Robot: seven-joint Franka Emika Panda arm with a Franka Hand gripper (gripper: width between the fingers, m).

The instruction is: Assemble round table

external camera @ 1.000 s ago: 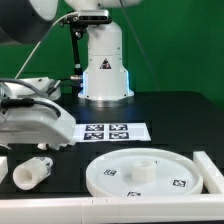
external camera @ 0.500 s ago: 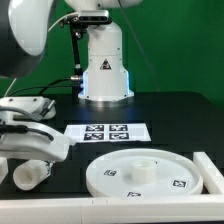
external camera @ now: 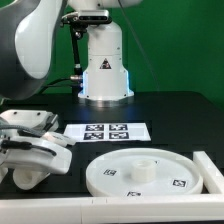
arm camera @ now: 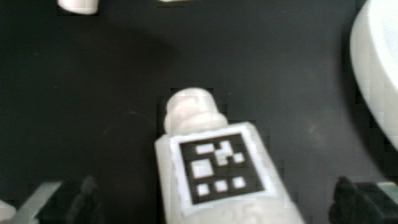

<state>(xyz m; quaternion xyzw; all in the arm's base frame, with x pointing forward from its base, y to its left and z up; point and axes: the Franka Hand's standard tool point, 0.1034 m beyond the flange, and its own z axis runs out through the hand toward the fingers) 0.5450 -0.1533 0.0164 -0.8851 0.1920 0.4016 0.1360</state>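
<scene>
The large white round disc (external camera: 150,172) with its central hub lies flat at the front of the black table, and its rim shows in the wrist view (arm camera: 377,70). The short cylindrical leg (external camera: 27,179) lies on its side at the exterior view's left, partly under my hand. In the wrist view the leg (arm camera: 210,160) shows a black-and-white tag. My gripper (arm camera: 210,205) is open, with one dark finger (arm camera: 54,200) on each side of the leg, apart from it. In the exterior view the gripper (external camera: 30,160) is low over the leg. A small white piece (arm camera: 80,5) is cut off at the frame edge.
The marker board (external camera: 108,131) lies behind the disc, in front of the white robot base (external camera: 104,65). A white block (external camera: 207,163) stands at the disc's right side. A white bar (external camera: 110,210) runs along the table's front edge.
My arm and hand have come down and forward over the leg at the exterior view's left. The disc and the leg have not moved.
</scene>
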